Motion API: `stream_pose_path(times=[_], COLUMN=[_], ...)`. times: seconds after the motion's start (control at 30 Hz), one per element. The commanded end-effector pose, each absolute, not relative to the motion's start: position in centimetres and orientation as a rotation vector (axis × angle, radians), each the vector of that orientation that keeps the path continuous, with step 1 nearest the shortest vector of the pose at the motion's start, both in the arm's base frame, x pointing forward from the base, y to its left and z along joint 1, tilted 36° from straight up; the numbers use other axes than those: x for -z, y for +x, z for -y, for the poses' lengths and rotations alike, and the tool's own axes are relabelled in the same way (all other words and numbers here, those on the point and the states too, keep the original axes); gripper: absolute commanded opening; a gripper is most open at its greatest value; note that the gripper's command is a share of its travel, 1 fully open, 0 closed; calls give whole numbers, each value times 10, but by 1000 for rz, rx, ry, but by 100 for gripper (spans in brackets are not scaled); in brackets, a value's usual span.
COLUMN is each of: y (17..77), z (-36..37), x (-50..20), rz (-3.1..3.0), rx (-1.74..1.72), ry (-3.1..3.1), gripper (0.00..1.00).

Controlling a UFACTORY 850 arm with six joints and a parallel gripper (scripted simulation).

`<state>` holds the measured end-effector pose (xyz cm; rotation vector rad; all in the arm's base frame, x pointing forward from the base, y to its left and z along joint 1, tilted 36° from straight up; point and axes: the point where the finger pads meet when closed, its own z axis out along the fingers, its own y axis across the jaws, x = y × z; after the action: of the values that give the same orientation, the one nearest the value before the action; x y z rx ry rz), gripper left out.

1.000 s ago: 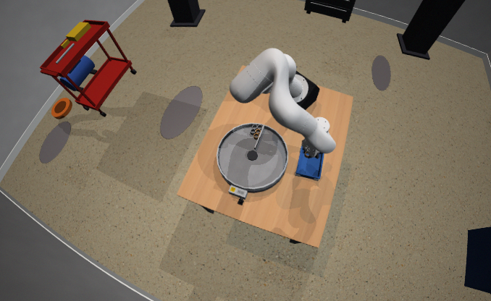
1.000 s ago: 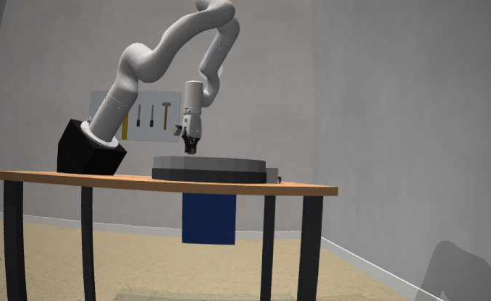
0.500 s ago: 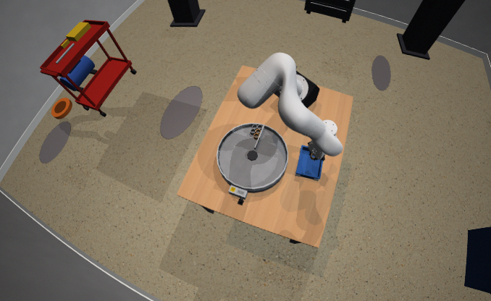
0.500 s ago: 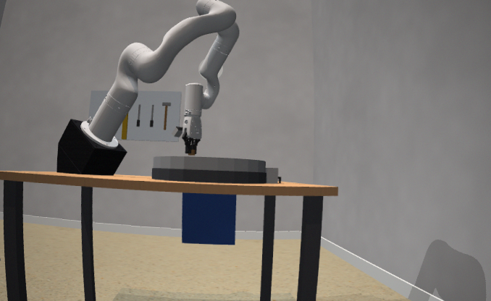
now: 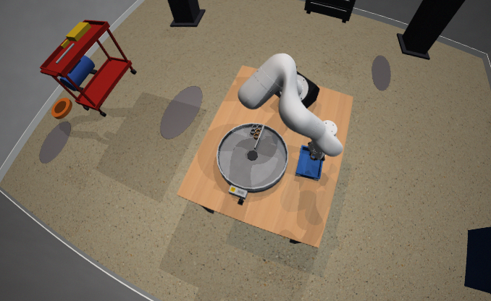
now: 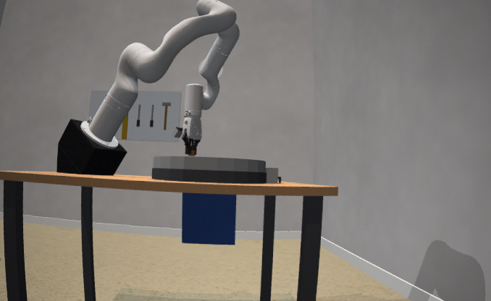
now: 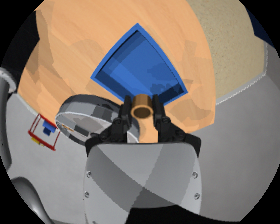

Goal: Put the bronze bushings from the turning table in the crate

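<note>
My gripper [image 5: 313, 157] [image 6: 191, 150] [image 7: 141, 101] is shut on a bronze bushing [image 6: 192, 153] [image 7: 142, 100], upright between the fingertips. It hangs above the blue crate [image 5: 308, 168] [image 7: 143, 62], near the crate's edge on the arm's side. No bushing shows in the visible part of the crate; the part under the gripper is hidden. The grey turning table [image 5: 240, 170] [image 6: 210, 164] [image 7: 81, 103] stands beside the crate. On it, by the thin straight bar, bronze bushings [image 5: 256, 137] and grey steel bushings [image 5: 252, 131] sit close together.
The straight bar [image 5: 259, 137] runs from the turning table's rim toward its dark hub [image 5: 252, 155]. A small grey box [image 5: 237, 192] sits at the rim's front. The wooden table [image 5: 274, 213] carries the arm's black base [image 6: 90, 153]. A red cart [image 5: 101, 84] stands away on the floor.
</note>
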<state>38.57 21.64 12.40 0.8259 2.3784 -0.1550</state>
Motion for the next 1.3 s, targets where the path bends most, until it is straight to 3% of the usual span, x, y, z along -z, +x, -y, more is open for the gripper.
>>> stream_pose_path(times=[0.0,0.37,1.27], y=[393,414,418], z=[-213,-201,-198], x=[-113,-80,-73], rz=[-2378,-2378,-2378], rx=[154,154,154], ry=[825,825,825], gripper=[0,0,0])
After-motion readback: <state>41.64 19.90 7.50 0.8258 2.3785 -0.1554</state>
